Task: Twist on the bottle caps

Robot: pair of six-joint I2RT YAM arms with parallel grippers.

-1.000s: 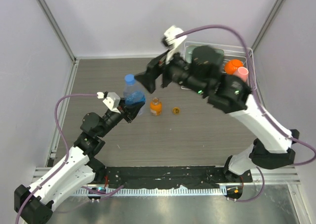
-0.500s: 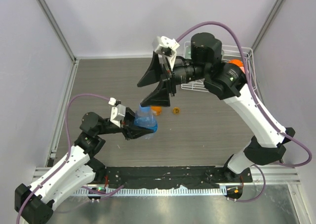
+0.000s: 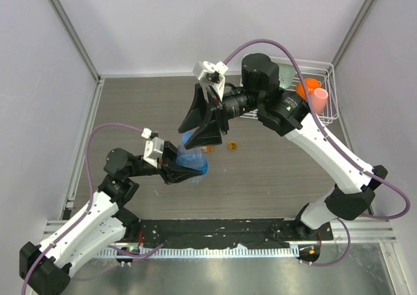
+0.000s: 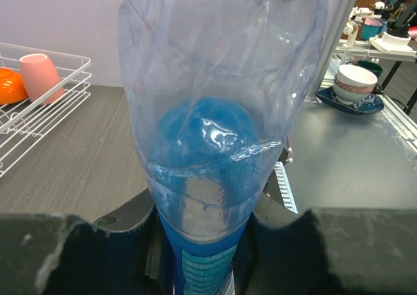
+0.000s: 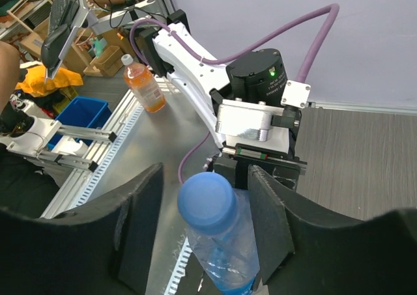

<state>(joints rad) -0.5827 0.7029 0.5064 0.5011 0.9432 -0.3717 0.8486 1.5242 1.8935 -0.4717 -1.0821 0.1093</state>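
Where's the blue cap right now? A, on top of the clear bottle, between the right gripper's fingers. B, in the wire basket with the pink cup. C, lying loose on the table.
A: in the right wrist view the blue cap sits on top of the clear bottle, with the right gripper flanking it, one finger on each side; only the orange cap lies on the table.

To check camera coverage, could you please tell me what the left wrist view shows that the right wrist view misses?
Only the left wrist view shows the wire rack holding the pink cup. Only the right wrist view shows the open right pincer flanking the blue cap. Both show the clear bottle, gripped by the left pincer.
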